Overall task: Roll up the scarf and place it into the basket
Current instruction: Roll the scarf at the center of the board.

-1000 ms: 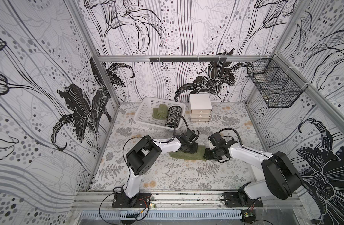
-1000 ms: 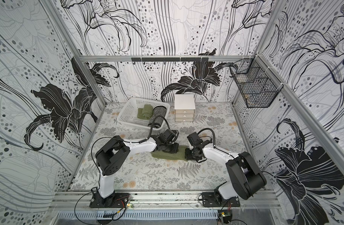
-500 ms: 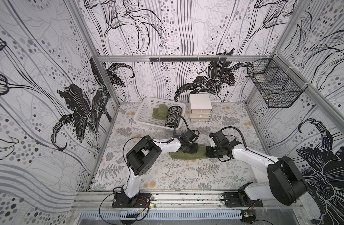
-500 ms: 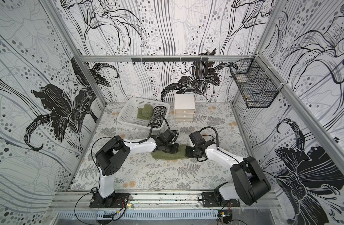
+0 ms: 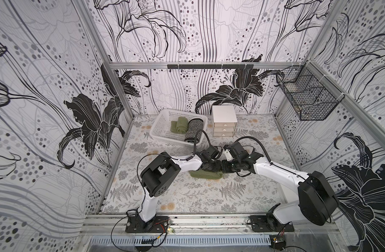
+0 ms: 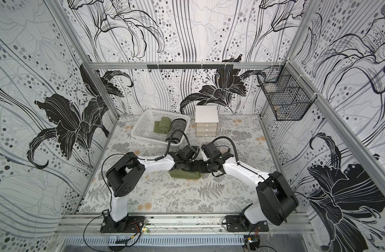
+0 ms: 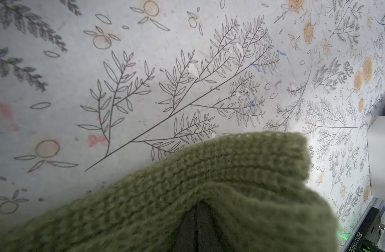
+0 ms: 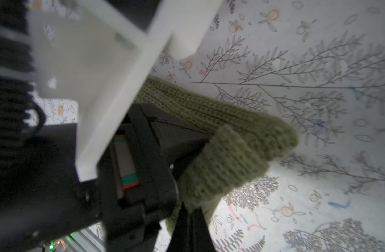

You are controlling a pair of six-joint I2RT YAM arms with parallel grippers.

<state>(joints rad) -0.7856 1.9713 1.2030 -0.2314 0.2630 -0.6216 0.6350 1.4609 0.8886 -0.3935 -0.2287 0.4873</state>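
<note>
Walls of black-and-white lily wallpaper [image 5: 45,87] on an aluminium frame [image 5: 209,65] enclose a tabletop [image 5: 187,196] printed with grey ferns and pale orange blossoms. The wrist views show faint red and blue scuffs on it.

At centre, the left gripper [image 5: 213,168] and the right gripper [image 5: 224,168] meet almost tip to tip. Each is pinched tight on the scarf [image 5: 205,175], an olive, chunky ribbed knit. The scarf lies as a soft, flattened bundle on the table right under both grippers, and most of it stretches out on the left gripper's side.

Beyond the left gripper, apart from it, stands the basket [image 5: 163,131], shallow white perforated plastic. It holds a green knit roll [image 5: 180,124] and a black-and-white chevron roll [image 5: 194,131]. Beyond the right gripper sits a boxy white three-drawer unit [image 5: 224,119]. Farther to that side, a black wire basket [image 5: 307,102] hangs on the wall.
</note>
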